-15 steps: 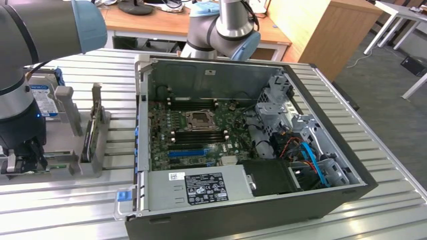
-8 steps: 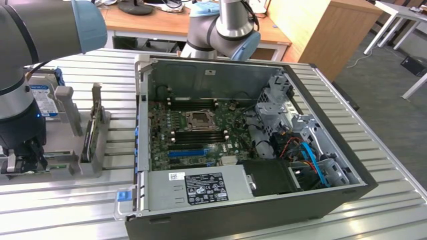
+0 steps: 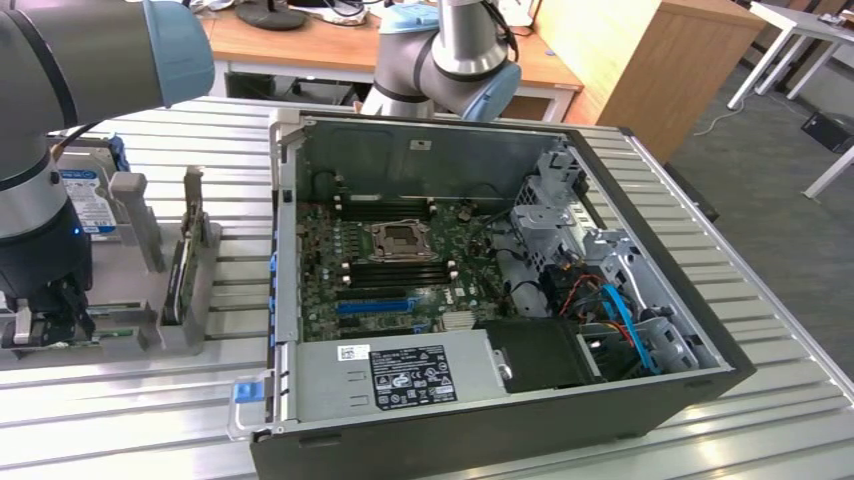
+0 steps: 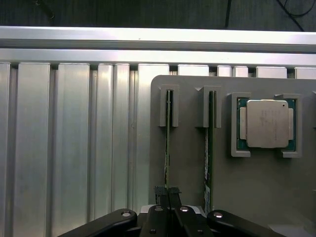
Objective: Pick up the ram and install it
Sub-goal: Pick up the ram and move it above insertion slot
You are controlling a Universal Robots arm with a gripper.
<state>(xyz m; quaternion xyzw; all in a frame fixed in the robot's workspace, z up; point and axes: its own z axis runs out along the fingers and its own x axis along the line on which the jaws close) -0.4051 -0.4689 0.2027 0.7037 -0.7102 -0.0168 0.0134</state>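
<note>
a: what's over at the exterior view's left?
b: the arm (image 3: pixel 34 170) reaches down onto a grey holder (image 3: pixel 160 330) that sits on the slatted metal table (image 3: pixel 134 420). a drive with a blue-white label (image 3: pixel 83 195) stands just behind the arm.
a: and the gripper?
b: seen from the wrist, the gripper (image 4: pixel 167 193) is all but closed. its two black pads (image 4: pixel 160 190) pinch the exposed edge of the ram (image 4: pixel 167 143).
a: where is the ram, then?
b: standing on edge in a narrow slot of the holder, with the pads clamped on it.
a: anything beside it?
b: a second green stick (image 4: pixel 209 148) in the neighbouring slot, untouched. past that, a processor (image 4: pixel 267 123) lies flat in its own pocket.
a: and further right in the exterior view?
b: the open computer case (image 3: pixel 534 430) lies on its side mid-table, well apart from the holder. its motherboard (image 3: pixel 400 270) faces up, with a blue slot (image 3: pixel 380 303) on it and the power supply (image 3: pixel 400 372) at the near end. toward the exterior view's right, a blue cable (image 3: pixel 621 320) runs inside the case.
</note>
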